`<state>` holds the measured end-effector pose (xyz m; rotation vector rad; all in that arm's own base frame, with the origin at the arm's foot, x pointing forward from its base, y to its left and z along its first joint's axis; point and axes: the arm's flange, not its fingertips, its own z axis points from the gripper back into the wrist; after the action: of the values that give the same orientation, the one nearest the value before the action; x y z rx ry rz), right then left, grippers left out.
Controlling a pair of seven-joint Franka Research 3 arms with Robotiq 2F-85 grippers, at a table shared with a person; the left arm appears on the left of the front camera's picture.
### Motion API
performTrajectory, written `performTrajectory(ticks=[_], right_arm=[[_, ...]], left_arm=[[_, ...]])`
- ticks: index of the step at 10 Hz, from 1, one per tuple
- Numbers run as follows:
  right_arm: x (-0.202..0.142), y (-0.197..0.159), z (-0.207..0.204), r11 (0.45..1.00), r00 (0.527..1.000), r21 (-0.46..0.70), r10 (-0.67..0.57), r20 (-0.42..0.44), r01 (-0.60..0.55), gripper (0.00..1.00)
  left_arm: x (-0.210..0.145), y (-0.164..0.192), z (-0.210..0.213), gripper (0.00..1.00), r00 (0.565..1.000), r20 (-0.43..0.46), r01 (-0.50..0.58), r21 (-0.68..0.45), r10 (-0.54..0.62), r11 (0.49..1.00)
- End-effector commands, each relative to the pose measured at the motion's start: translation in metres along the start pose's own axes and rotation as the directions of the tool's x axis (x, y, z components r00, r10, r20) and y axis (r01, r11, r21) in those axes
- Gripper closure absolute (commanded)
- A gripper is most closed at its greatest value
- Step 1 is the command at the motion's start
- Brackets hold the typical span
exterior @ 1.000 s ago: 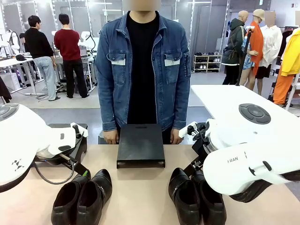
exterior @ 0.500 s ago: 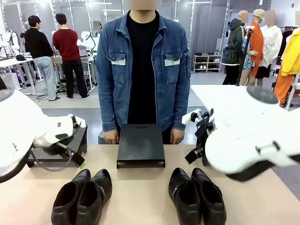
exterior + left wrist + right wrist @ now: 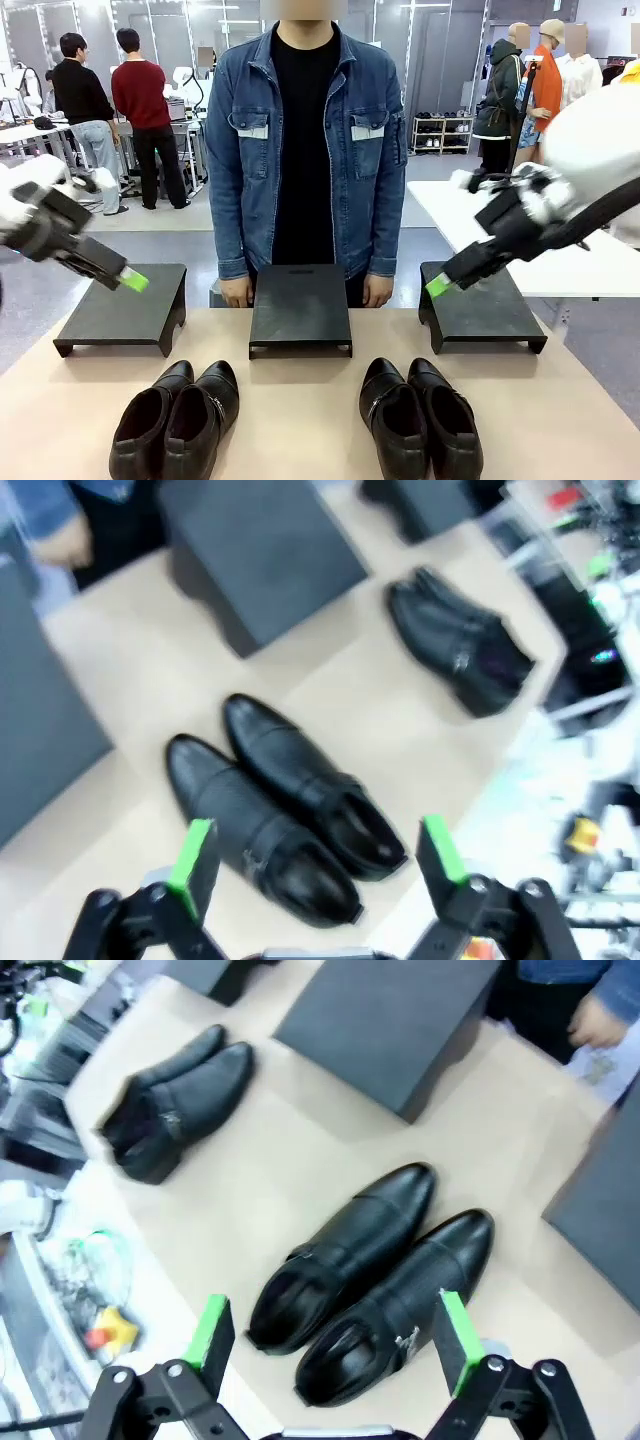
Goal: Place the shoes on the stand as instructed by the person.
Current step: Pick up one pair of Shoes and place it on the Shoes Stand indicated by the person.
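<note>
Two pairs of glossy black shoes on a tan table; matte black stands; person in a blue denim jacket; green pads.

No text, label, brand mark, number or sign can be read in any view. Nothing legible is recorded on any surface examined.
</note>
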<state>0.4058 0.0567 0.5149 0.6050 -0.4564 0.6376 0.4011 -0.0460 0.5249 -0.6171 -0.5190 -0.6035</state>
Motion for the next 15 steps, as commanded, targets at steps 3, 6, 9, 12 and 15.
performTrajectory(ticks=[3, 6, 9, 12, 15], right_arm=[[-0.076, -0.081, 0.077, 0.939, 0.982, 0.320, -0.164, 0.097, 0.125, 0.00], [-0.146, -0.125, 0.124, 0.887, 0.939, 0.413, -0.300, 0.171, 0.208, 0.00], [-0.213, -0.148, 0.155, 0.854, 0.853, 0.440, -0.429, 0.298, 0.277, 0.00], [-0.242, -0.147, 0.165, 0.852, 0.818, 0.426, -0.464, 0.339, 0.306, 0.00], [-0.245, -0.142, 0.164, 0.860, 0.818, 0.402, -0.460, 0.346, 0.314, 0.00]], left_arm=[[-0.062, 0.057, 0.090, 0.00, 0.968, 0.071, -0.198, -0.378, 0.242, 0.904], [-0.139, 0.095, 0.144, 0.00, 0.916, 0.163, -0.249, -0.482, 0.366, 0.840], [-0.216, 0.115, 0.194, 0.00, 0.842, 0.250, -0.325, -0.473, 0.478, 0.819], [-0.242, 0.114, 0.215, 0.00, 0.826, 0.269, -0.358, -0.428, 0.495, 0.830], [-0.244, 0.117, 0.221, 0.00, 0.823, 0.286, -0.356, -0.414, 0.491, 0.838]])
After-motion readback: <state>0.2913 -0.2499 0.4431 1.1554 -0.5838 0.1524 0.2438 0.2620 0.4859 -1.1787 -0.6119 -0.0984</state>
